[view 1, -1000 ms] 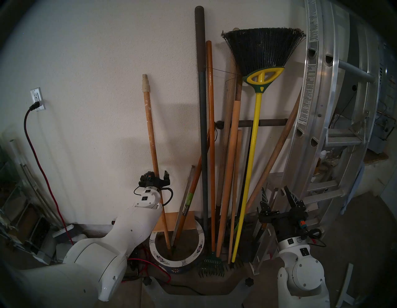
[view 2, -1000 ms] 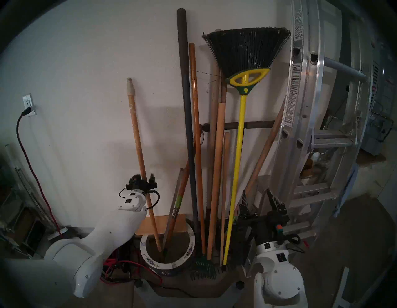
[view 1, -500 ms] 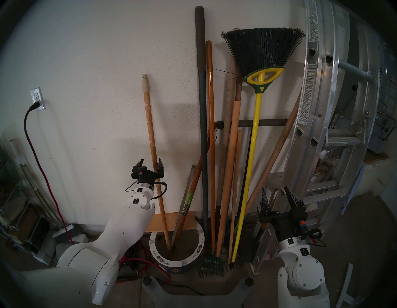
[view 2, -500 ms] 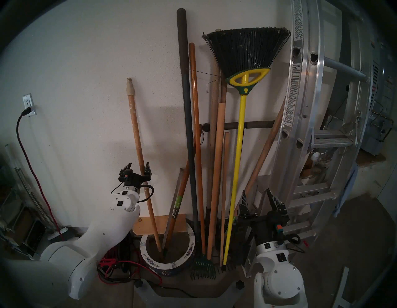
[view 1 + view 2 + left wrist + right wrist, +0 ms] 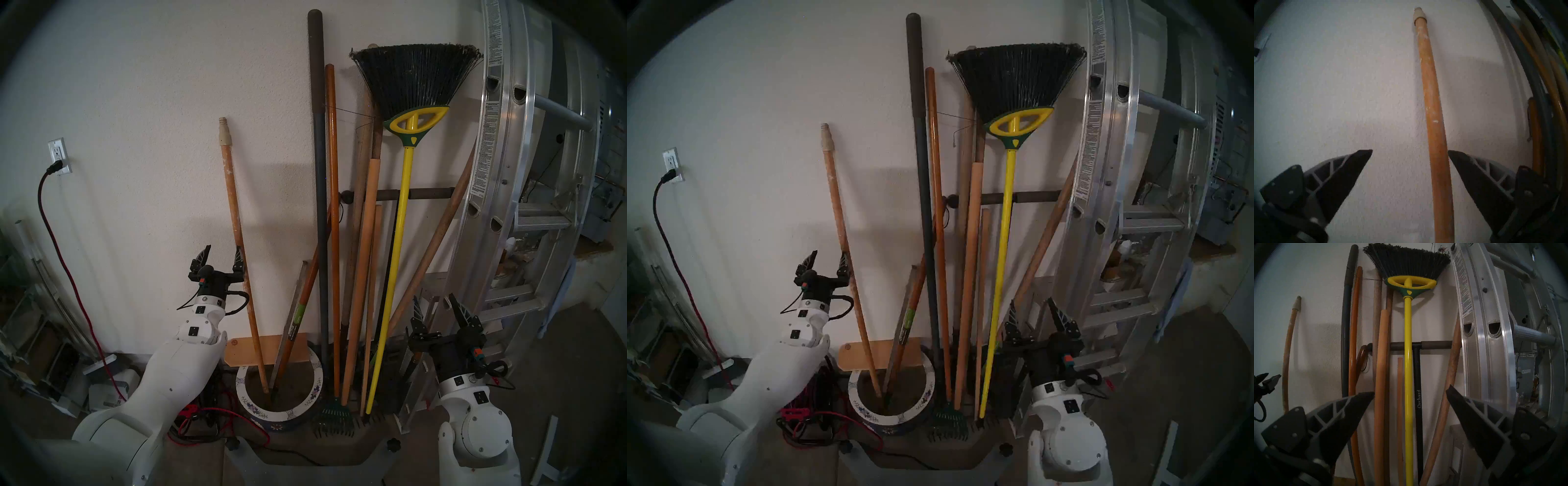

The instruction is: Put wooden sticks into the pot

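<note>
Against the white wall [image 5: 135, 101], the left gripper [image 5: 222, 254] stands with fingers wide and holding nothing; the paint-speckled pole [image 5: 237, 237] rises just beside its right finger [image 5: 1474, 178], and I cannot tell whether they touch. Right of that arm, the pot [image 5: 317, 380] sits on the floor, white floral rim facing up. Its dark inside holds the foot of the paint-speckled pole, which leans left against the wall, together with a flat grey bar [image 5: 290, 325] and an orange-handled tool [image 5: 307, 298]. Outside the pot, to its right, stand a plain tan dowel [image 5: 363, 271] and the yellow broom [image 5: 397, 254], bristles up. Farthest right, the right gripper [image 5: 436, 305] hangs wide apart and empty before a leaning aluminium ladder [image 5: 502, 169].
</note>
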